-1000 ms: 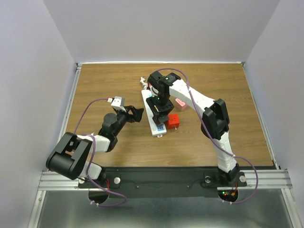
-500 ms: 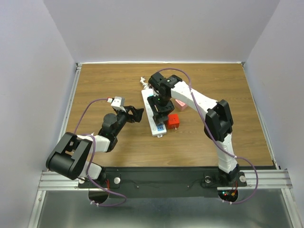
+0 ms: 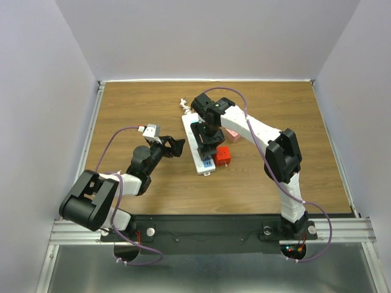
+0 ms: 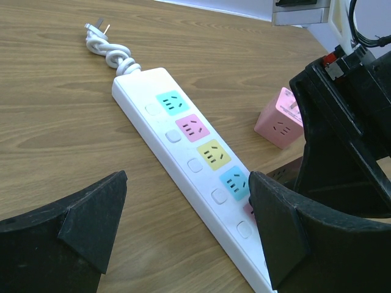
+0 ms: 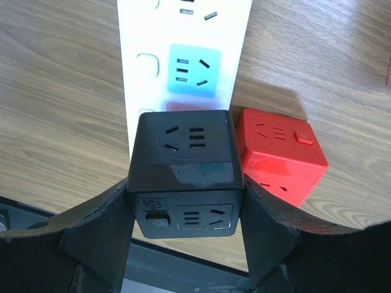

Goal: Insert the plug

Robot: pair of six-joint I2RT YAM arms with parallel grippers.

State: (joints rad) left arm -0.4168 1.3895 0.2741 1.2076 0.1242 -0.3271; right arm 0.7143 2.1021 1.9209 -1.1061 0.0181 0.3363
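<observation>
The plug is a glossy black cube (image 5: pixel 185 146) with socket slots on its upper face, plus another socket and a small switch on the side facing the wrist camera. The right gripper (image 5: pixel 186 207) pinches it from both sides over the near end of the white strip (image 4: pixel 144 93), just past the blue outlet (image 5: pixel 193 70); I can't tell if it's seated. A red cube (image 5: pixel 278 152) sits right beside it. The left gripper (image 4: pixel 186 183) hangs spread, holding nothing.
</observation>
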